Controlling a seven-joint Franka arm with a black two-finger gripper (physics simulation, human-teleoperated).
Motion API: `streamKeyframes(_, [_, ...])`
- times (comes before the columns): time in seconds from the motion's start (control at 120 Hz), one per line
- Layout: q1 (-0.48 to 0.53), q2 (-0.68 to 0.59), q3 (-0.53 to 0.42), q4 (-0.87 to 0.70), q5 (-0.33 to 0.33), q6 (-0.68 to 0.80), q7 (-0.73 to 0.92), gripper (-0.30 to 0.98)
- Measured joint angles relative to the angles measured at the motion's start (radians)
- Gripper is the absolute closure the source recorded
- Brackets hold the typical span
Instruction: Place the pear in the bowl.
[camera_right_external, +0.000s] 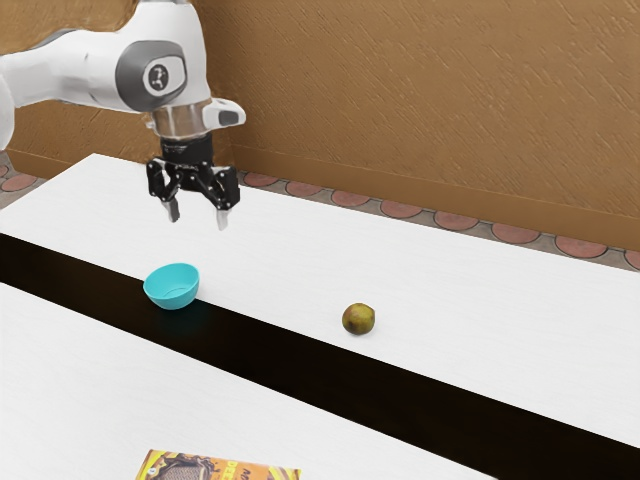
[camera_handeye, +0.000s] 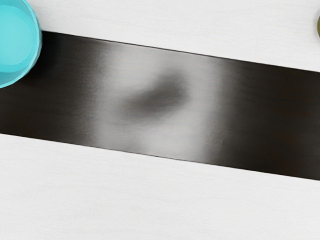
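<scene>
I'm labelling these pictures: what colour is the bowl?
Bright turquoise bowl; it shows best in the exterior view.

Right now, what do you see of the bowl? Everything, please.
The bowl is plain turquoise, round and smooth, with a wide open mouth, curved wall and no handle that I can see; plastic or glazed ceramic, I can't tell which. It stands upright, with no pear inside, where the dark strip meets the white tabletop. Only the surface beneath appears to touch it; my open fingers are clear of it.

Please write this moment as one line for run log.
gripper: open, raised, empty | pear: on table, outside bowl | bowl: upright
</scene>
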Motion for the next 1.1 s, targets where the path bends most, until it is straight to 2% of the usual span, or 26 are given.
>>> streamKeyframes(0.117, [-0.031,0.028,-0.001,-0.070,-0.008,0.126,-0.009,0.02])
streamKeyframes(0.317, [-0.078,0.091,-0.001,-0.077,-0.020,0.275,-0.022,0.02])
streamKeyframes(0.567, [-0.136,0.202,-0.002,-0.058,-0.045,0.379,-0.033,0.02])
streamKeyframes(0.8, [-0.191,0.358,-0.002,0.069,-0.071,0.433,-0.052,0.02])
streamKeyframes(1.1, [-0.218,0.434,-0.001,0.110,-0.074,0.519,-0.041,0.02])
